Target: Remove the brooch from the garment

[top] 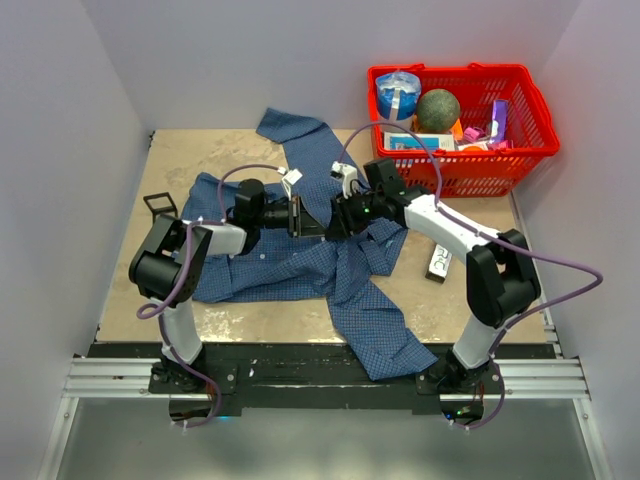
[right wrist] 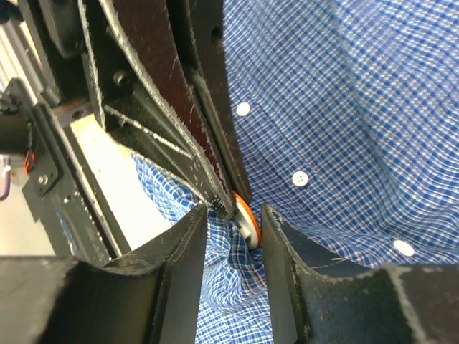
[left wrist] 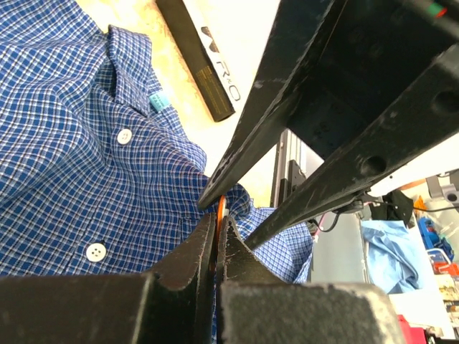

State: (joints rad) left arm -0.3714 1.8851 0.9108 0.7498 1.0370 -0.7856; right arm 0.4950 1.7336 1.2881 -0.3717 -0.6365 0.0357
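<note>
The garment point(top: 290, 265) is a blue checked shirt spread over the middle of the table, and both grippers meet above it. My left gripper point(left wrist: 217, 221) is shut on the brooch point(left wrist: 221, 203), whose orange edge shows as a thin sliver between its jaws. In the right wrist view the brooch point(right wrist: 246, 217) is an orange-rimmed disc with a white back, pinned in a raised fold of shirt point(right wrist: 337, 86). My right gripper point(right wrist: 231, 215) is open, its jaws standing either side of the brooch and the bunched cloth. From above, the left gripper point(top: 312, 222) and right gripper point(top: 336, 216) hide the brooch.
A red basket point(top: 450, 70) of assorted items stands at the back right. A black box point(top: 440, 262) lies right of the shirt and also shows as the black box point(left wrist: 201, 64) beyond the collar. A small black clip point(top: 160, 205) sits at the left. White buttons point(right wrist: 300, 178) dot the shirt front.
</note>
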